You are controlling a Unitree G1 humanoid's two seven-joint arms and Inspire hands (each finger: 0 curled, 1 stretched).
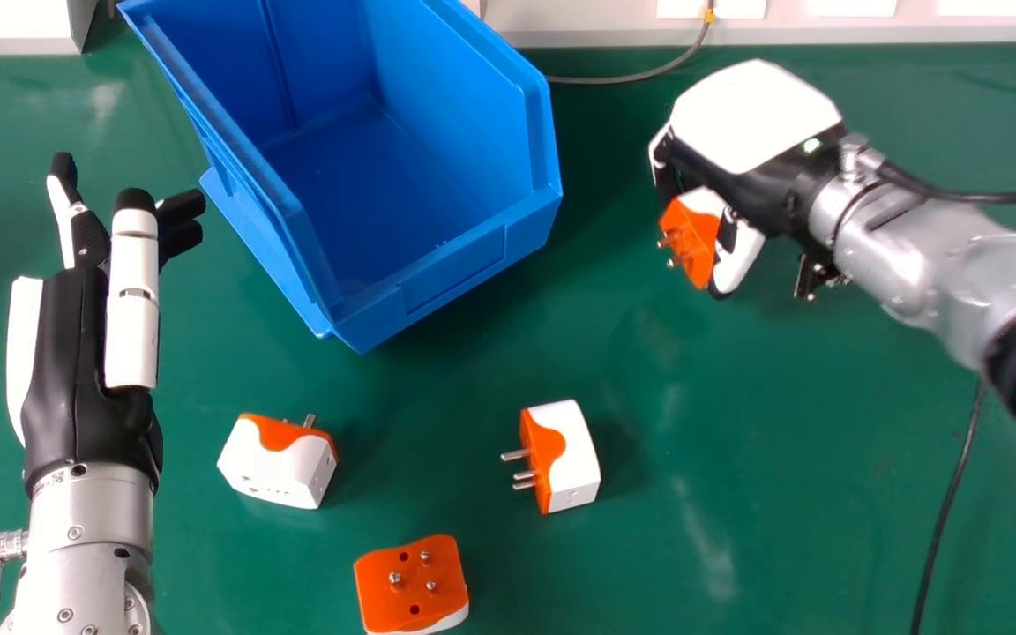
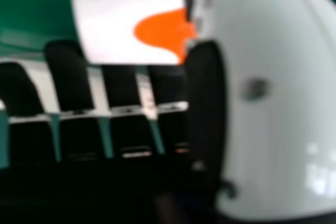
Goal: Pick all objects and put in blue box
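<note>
To the right of the blue box, in the head view, my right hand is curled round an orange and white plug adapter, pins facing left. From the right hand view, my right hand has its thumb against the white and orange adapter. My left hand is open left of the box, fingers straight. On the table lie a left adapter, a right adapter with pins pointing left, and a front adapter with pins up.
The green table spreads under everything. A grey cable runs behind the box, and a black cable lies at the right beneath the right arm. White fixtures line the back edge.
</note>
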